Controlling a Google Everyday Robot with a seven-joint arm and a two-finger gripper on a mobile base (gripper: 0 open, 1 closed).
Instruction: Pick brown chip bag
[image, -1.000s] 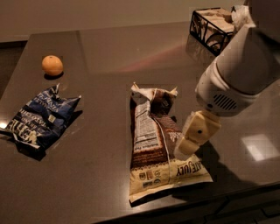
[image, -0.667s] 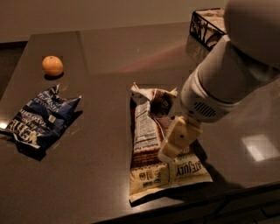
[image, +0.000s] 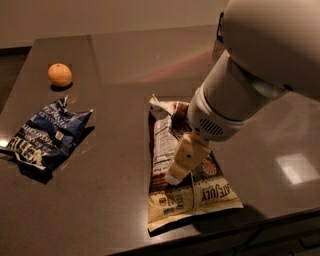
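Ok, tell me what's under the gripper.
The gripper hangs over the middle of the brown chip bag, which lies flat on the dark table. The arm and gripper cover part of the bag's far end, so that stretch cannot be seen.

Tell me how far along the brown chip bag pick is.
Done: the pincer is placed over the middle of the brown chip bag, open and still above it. In hand: the grasp; it has no hold yet. Left: closing the jaws and lifting, since the bag lies flat on the table. The blue bag and orange sit apart, untouched.
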